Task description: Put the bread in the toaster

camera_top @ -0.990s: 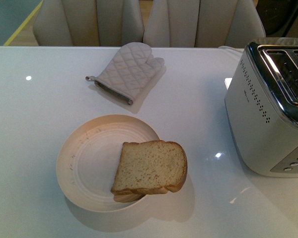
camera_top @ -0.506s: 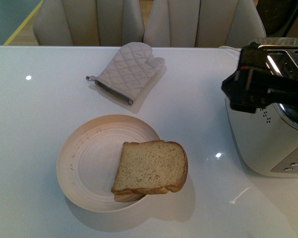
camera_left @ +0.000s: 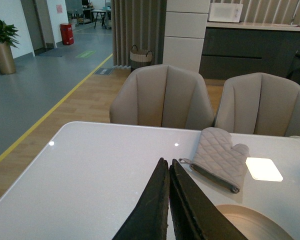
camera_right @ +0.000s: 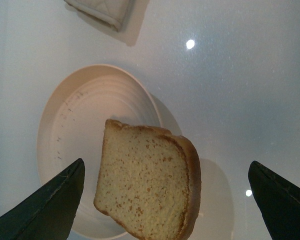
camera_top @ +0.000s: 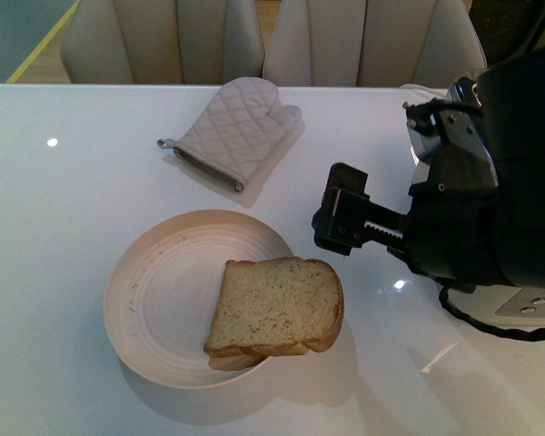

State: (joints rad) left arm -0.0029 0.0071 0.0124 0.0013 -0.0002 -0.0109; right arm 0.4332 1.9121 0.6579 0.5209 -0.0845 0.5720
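The bread (camera_top: 277, 307), a thick tan slice with a brown crust, lies on the right rim of a cream plate (camera_top: 163, 282) and overhangs it. My right gripper (camera_top: 340, 216) hovers just above and right of the slice, open. In the right wrist view the bread (camera_right: 145, 185) sits between the wide-apart fingers of the right gripper (camera_right: 166, 165), untouched. The toaster (camera_top: 538, 303) stands at the right edge, mostly hidden behind my right arm. Held above the table, the left gripper (camera_left: 168, 161) is shut on nothing; it does not show in the front view.
A quilted beige oven mitt (camera_top: 236, 127) lies behind the plate, also seen as the mitt (camera_left: 217, 155). Two padded chairs (camera_top: 163, 41) stand at the white table's far edge. The plate (camera_right: 80, 120) is bare apart from the slice.
My right arm came in from the right, passed over the toaster and moved left toward the bread. It now covers most of the toaster. Bread, plate and mitt have not moved.
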